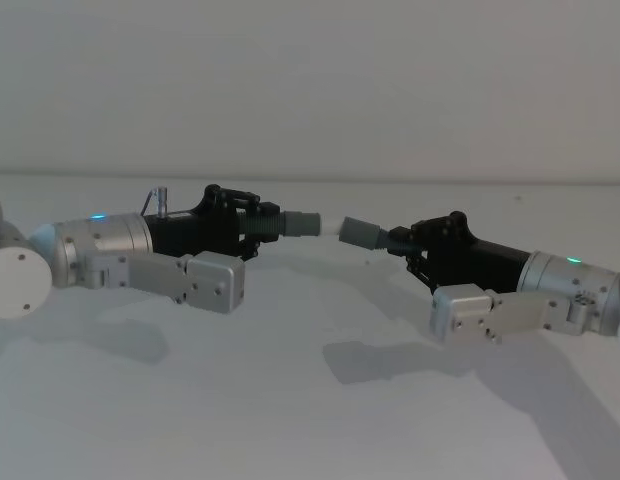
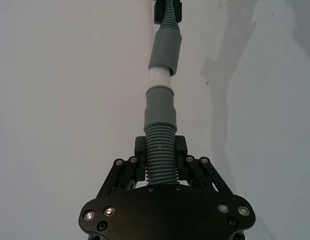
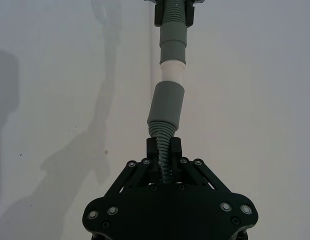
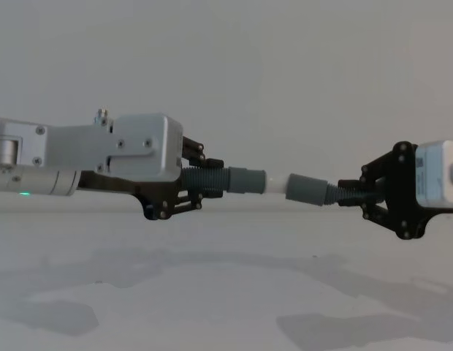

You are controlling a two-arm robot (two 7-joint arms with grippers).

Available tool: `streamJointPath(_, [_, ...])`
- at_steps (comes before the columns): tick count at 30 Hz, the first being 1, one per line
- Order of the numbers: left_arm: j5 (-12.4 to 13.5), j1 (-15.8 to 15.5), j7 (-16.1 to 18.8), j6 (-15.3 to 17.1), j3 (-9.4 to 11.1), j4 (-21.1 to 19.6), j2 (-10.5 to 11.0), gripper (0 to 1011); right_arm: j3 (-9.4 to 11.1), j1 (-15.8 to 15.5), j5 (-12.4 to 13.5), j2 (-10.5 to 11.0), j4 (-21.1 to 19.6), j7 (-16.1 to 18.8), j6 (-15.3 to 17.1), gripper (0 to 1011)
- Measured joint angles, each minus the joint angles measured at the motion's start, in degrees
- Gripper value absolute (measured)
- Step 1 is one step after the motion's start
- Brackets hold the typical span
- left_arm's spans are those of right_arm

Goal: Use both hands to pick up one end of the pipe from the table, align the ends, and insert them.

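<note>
Both ends of the pipe are held in the air above the table. My left gripper is shut on the ribbed hose just behind the grey cuff with the white tip. Facing it from the right, my right gripper is shut on the hose behind the plain sleeve. The white tip meets the mouth of the sleeve, which tilts slightly off the cuff's line. The span between the two ends is in plain view.
Under both arms the white table carries only their shadows. A pale wall rises behind its far edge.
</note>
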Motion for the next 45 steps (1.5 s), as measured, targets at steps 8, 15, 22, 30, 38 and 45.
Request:
streamJointPath(8, [0.0, 0.0, 0.0, 0.0, 0.0, 0.0, 0.0, 322, -0.1, 0.3, 0.1, -0.2, 0.2, 0.0, 0.0, 125])
streamJointPath(15, [0.0, 0.0, 0.0, 0.0, 0.0, 0.0, 0.0, 322, -0.1, 0.4, 0.1, -0.3, 0.3, -0.2, 0.0, 125])
streamJointPath(22, [0.0, 0.0, 0.0, 0.0, 0.0, 0.0, 0.0, 322, -0.1, 0.5, 0.0, -0.4, 0.3, -0.6, -0.1, 125])
streamJointPath(30, [0.0, 0.0, 0.0, 0.0, 0.0, 0.0, 0.0, 322, 0.0, 0.4, -0.2, -0.5, 0.2, -1.0, -0.1, 125])
streamJointPath(38, [0.0, 0.0, 0.0, 0.0, 0.0, 0.0, 0.0, 322, 0.1, 0.4, -0.3, -0.6, 0.1, -1.2, -0.2, 125])
streamJointPath(45, [0.0, 0.0, 0.0, 0.0, 0.0, 0.0, 0.0, 322, 0.1, 0.3, -0.4, -0.6, 0.1, -1.3, -0.2, 125])
